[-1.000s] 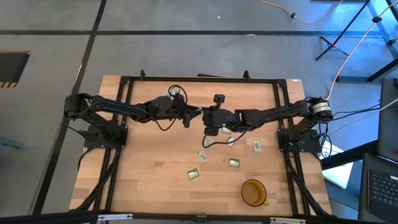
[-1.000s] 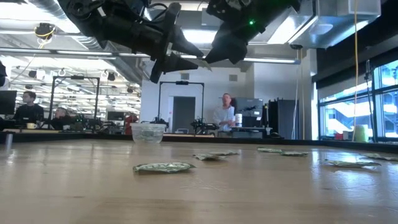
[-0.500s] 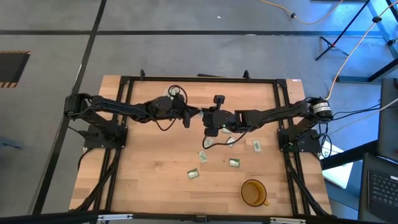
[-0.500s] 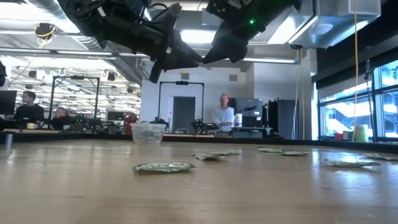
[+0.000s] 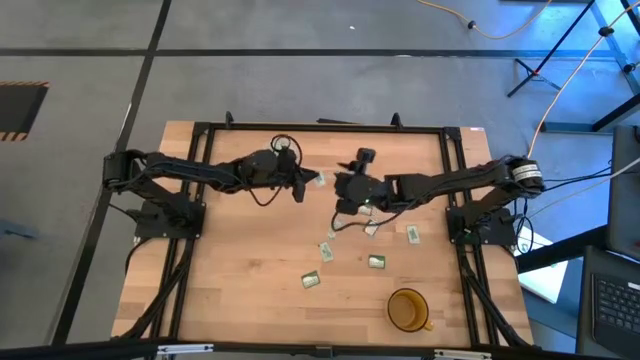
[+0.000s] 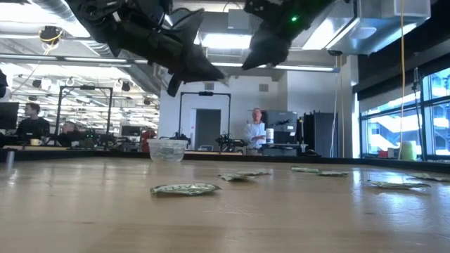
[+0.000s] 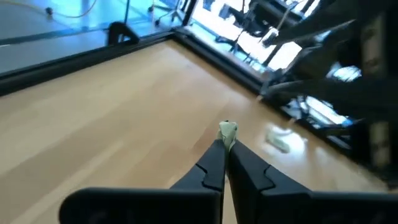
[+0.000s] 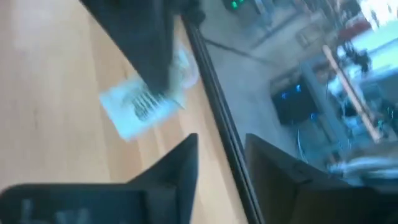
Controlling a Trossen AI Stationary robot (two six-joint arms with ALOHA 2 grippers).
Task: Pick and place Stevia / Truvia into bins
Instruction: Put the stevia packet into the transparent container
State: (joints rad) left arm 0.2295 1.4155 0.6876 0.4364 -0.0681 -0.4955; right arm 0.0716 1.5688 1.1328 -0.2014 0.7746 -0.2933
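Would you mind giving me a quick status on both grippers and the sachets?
Left gripper shut on a sachet, held mid-air. Right gripper open, empty, raised beside it. Other sachets loose on the table. Nothing in the way.

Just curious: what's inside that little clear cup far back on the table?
Through the clear cup's wall a heap of green-and-white sachets shows, about halfway up. How many, and what lies beneath them, cannot be told.

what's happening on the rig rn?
Both arms are raised over the middle of the table. The left gripper is shut on a green-and-white sachet, pinched at its fingertips. The right gripper is open beside it and holds nothing. More sachets lie loose on the wood, such as one near the amber cup. The small clear cup stands apart.
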